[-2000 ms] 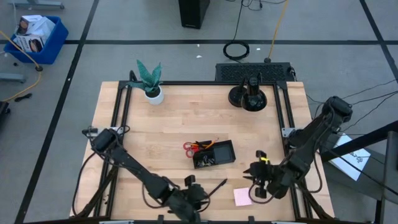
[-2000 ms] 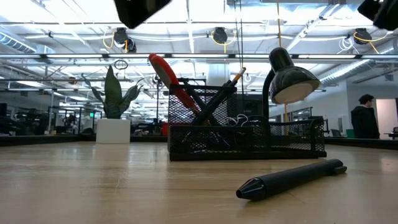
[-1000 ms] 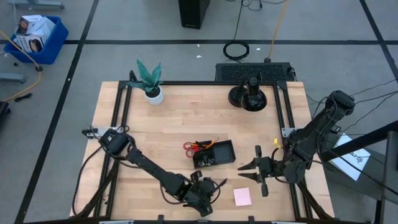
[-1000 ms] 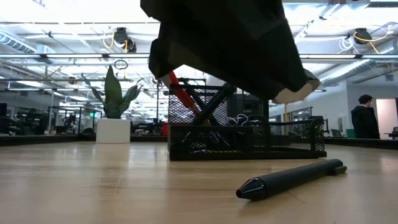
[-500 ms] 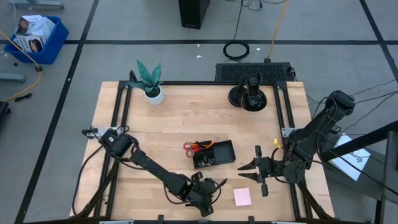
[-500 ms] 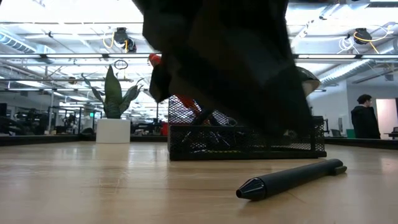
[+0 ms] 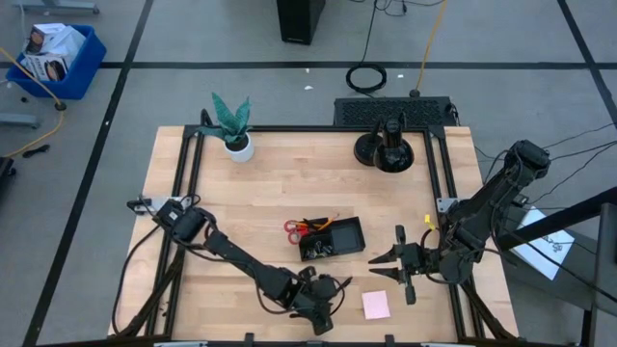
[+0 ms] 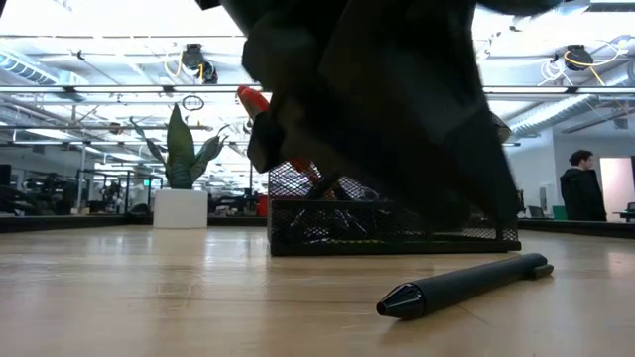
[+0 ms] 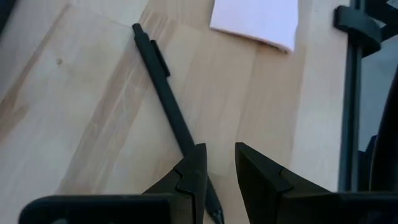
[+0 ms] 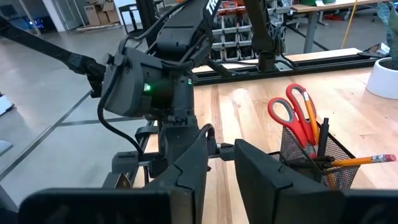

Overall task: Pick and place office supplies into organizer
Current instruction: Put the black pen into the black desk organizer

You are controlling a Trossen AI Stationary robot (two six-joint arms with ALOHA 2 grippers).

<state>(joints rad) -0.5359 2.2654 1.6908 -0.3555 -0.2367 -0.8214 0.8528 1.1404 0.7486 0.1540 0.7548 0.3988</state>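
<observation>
Near the table's front edge, left fingers hover above the pen, slightly parted.

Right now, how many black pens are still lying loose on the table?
1: a black pen lies on the wood near the pink sticky pad, just under the left gripper. Others may sit in the organizer.

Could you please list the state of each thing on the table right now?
Black pen: lying flat on the table, outside the organizer.
Sticky-note pad: flat on the table, not yet placed.
Scissors: standing in the organizer, handles up.
Left gripper: above the pen, fingers slightly apart.
Right gripper: beside the organizer, empty.
</observation>
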